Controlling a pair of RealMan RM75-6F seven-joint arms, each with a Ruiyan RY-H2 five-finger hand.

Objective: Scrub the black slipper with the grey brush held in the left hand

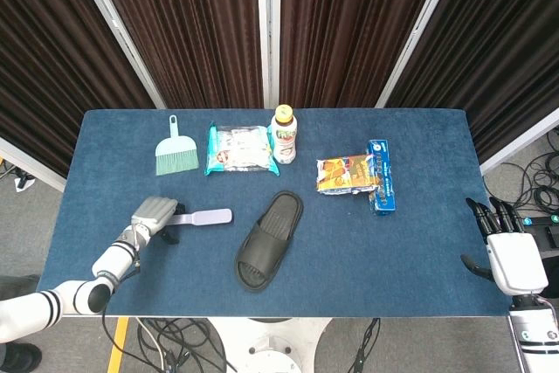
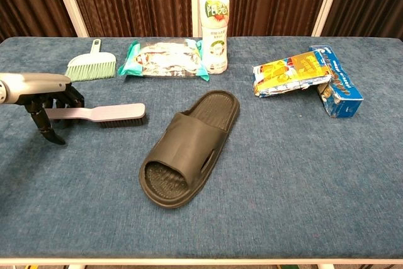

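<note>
A blue-topped table [image 1: 419, 242] carries a black slipper [image 1: 268, 240] near the middle, a grey brush [image 1: 203, 217] to its left — and along the back a green hand broom [image 1: 175, 155], snack packet [image 1: 238, 148], bottle [image 1: 284, 135], orange packet [image 1: 344, 173] and blue box [image 1: 382, 175]

Robot lab or data-collection booth, not a home. Blue felt-covered tabletop [image 1: 419, 251] backed by dark pleated curtains [image 1: 201, 24] on white frame posts [image 1: 266, 28], grey floor with loose cables [image 1: 541, 185] and yellow tape [image 1: 118, 342] below.
</note>
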